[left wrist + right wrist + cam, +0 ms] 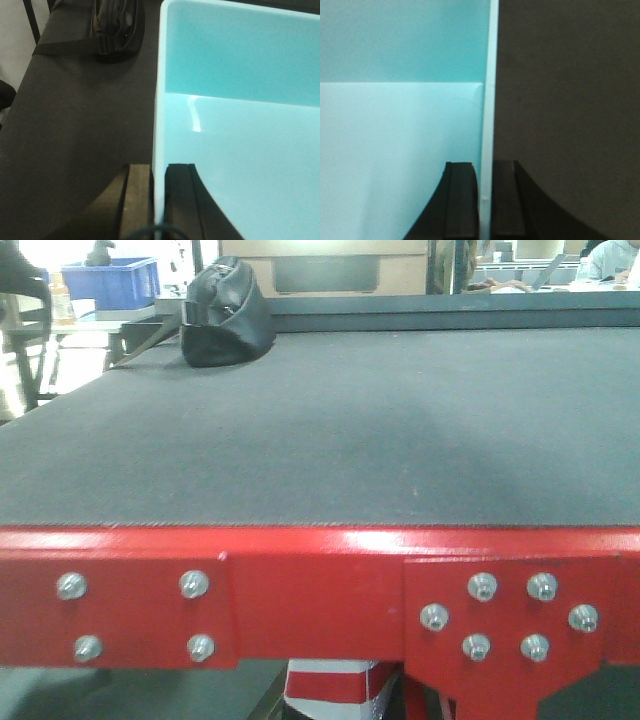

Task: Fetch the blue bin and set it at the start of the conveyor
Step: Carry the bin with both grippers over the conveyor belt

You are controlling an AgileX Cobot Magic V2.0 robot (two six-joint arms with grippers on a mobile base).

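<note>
The pale cyan blue bin (pixel 240 125) fills the right of the left wrist view and the left of the right wrist view (pixel 395 125); its inside is empty. My left gripper (pixel 159 200) is shut on the bin's left wall, one finger inside and one outside. My right gripper (pixel 485 200) is shut on the bin's right wall the same way. Dark grey belt (pixel 75 125) lies beneath and beside the bin. The front view shows the conveyor start: the grey belt (pixel 350 430) ending at a glossy red bolted frame (pixel 320 580). The bin and grippers are out of that view.
A black bag (pixel 225 315) with a strap lies on the belt at the far left, also in the left wrist view (pixel 117 27). A dark blue crate (pixel 110 280) stands on a table beyond. A red-and-white striped object (pixel 330 690) sits under the frame.
</note>
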